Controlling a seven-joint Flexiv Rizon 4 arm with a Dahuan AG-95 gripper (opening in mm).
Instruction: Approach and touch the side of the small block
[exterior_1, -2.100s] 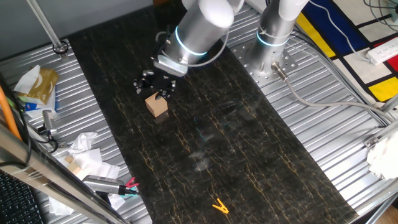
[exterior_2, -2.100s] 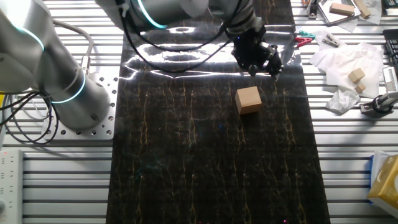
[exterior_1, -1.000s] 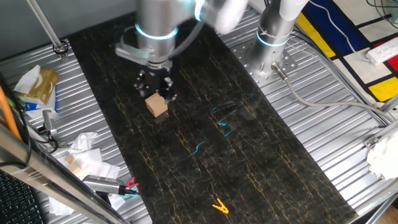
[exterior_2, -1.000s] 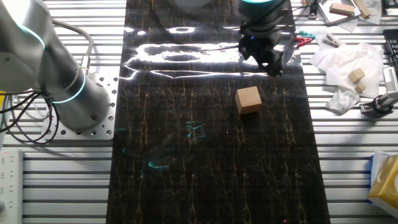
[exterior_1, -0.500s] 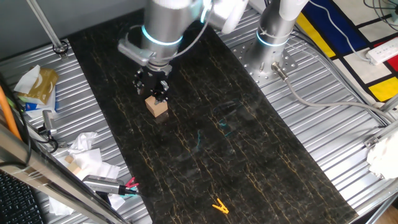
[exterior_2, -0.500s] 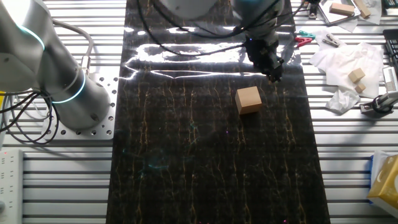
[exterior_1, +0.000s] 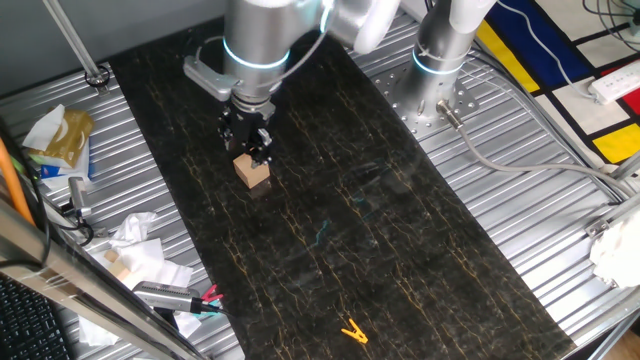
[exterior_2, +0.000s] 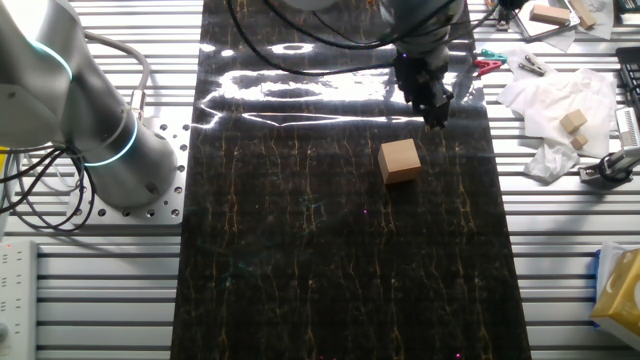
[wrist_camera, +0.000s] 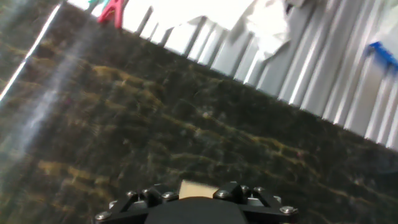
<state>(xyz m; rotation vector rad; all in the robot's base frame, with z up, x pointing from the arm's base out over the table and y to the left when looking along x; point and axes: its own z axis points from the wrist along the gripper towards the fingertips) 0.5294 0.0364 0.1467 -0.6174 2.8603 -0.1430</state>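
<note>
nearest in one fixed view, a tiny yellow clip (exterior_1: 352, 331) lies alone on the dark marbled mat (exterior_1: 330, 240) that covers the middle of the desk (exterior_1: 560, 190). farther up the mat sits the small block (exterior_1: 253, 171), a plain light-brown wooden cube resting flat. the black claw (exterior_1: 247, 143) hangs just behind the block, its tip close to the block's far upper edge; from this side the two look nearly touching. in the other fixed view the claw (exterior_2: 431, 101) stands beside the small block (exterior_2: 400, 160) with a strip of mat showing between them, so they appear apart. the fingers are spread: they show apart in one fixed view, and the hand view is blurred, showing perhaps a pale sliver of the block (wrist_camera: 197, 188) at the bottom edge. off the mat, crumpled white paper (exterior_2: 552, 105) with pale wood bits (exterior_2: 573, 121) lies on the ribbed metal.
</note>
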